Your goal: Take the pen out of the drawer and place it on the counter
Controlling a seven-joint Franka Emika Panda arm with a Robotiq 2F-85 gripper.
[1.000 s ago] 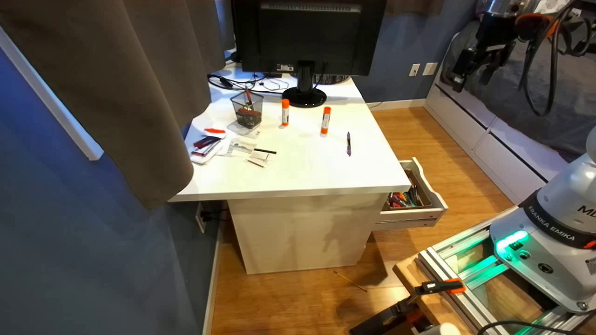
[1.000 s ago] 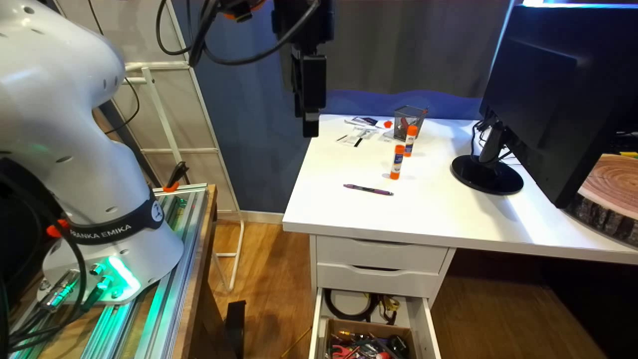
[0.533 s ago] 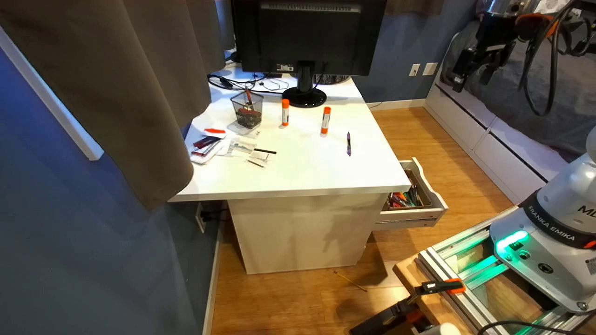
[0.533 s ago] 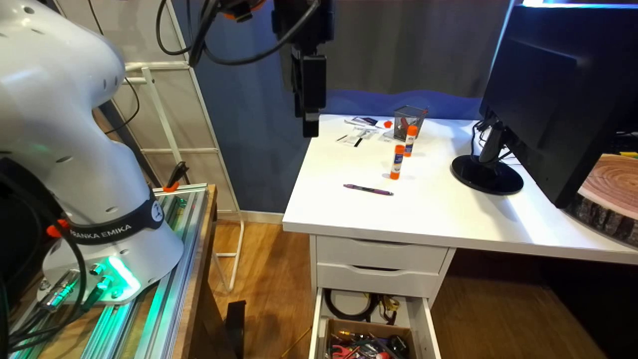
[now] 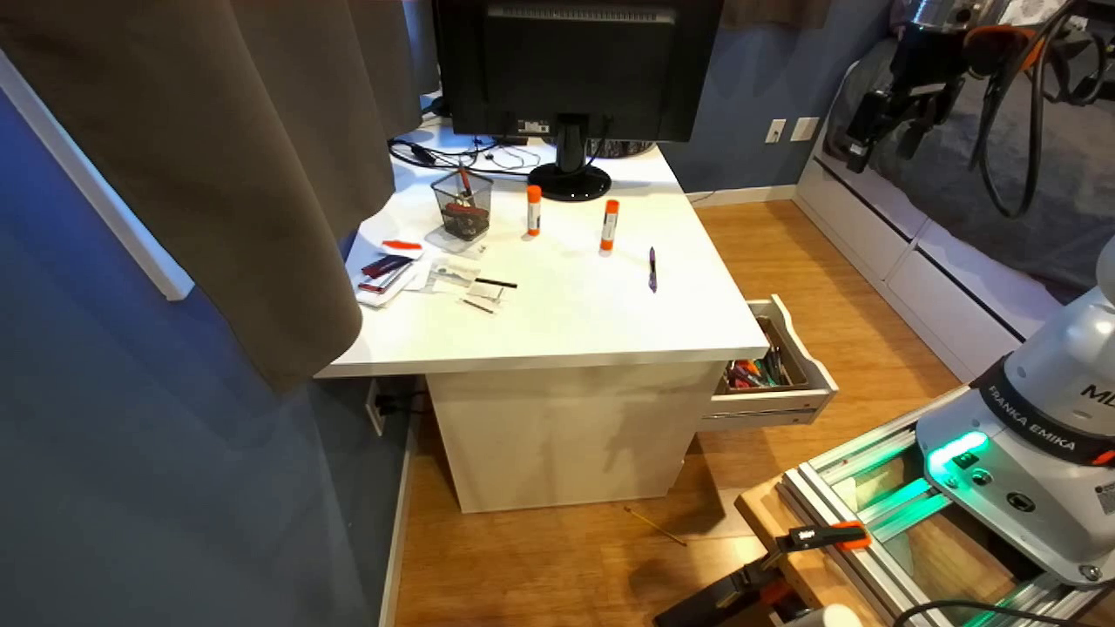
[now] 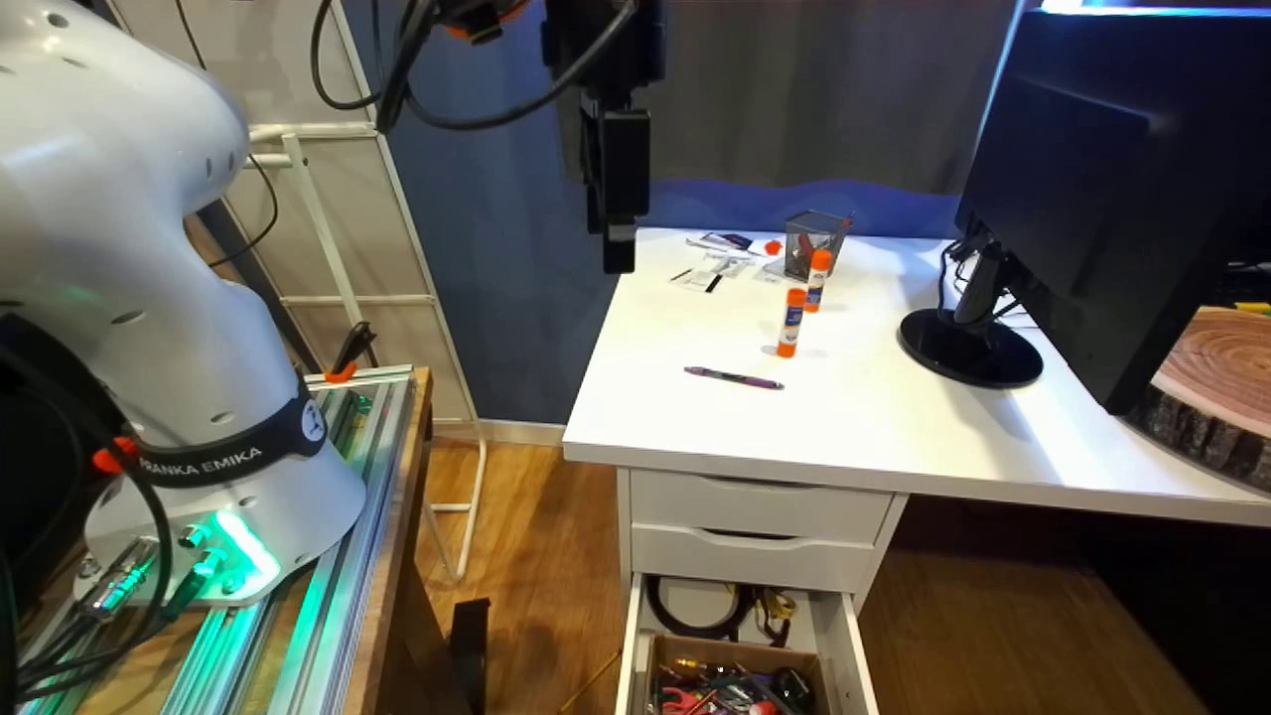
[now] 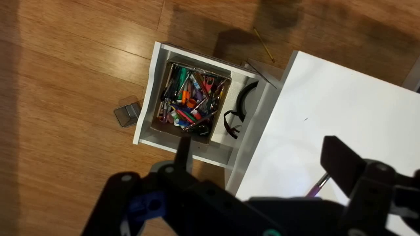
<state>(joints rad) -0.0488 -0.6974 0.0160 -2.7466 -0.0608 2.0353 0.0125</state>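
Observation:
A purple pen lies on the white counter [image 5: 557, 326] in both exterior views: the pen [image 5: 652, 272] also shows there [image 6: 733, 377]. In the wrist view the pen [image 7: 314, 190] is partly hidden behind my gripper. The white drawer [image 6: 862, 663] is pulled out below the counter, and it also shows in the wrist view [image 7: 149, 93]. A cardboard box [image 7: 215, 129] in it holds many pens, markers and brushes. My gripper [image 7: 257, 138] is open and empty, high above the counter edge and drawer. In an exterior view the gripper [image 5: 883, 151] hangs in the air, fingers apart.
Two orange-capped glue sticks [image 6: 790, 323] stand on the counter, with a mesh cup [image 5: 463, 209], papers and cards [image 5: 383, 274] behind them. A monitor [image 5: 579, 70] stands at the far end. A pencil [image 7: 264, 45] and a small mesh container [image 7: 126, 114] are on the floor.

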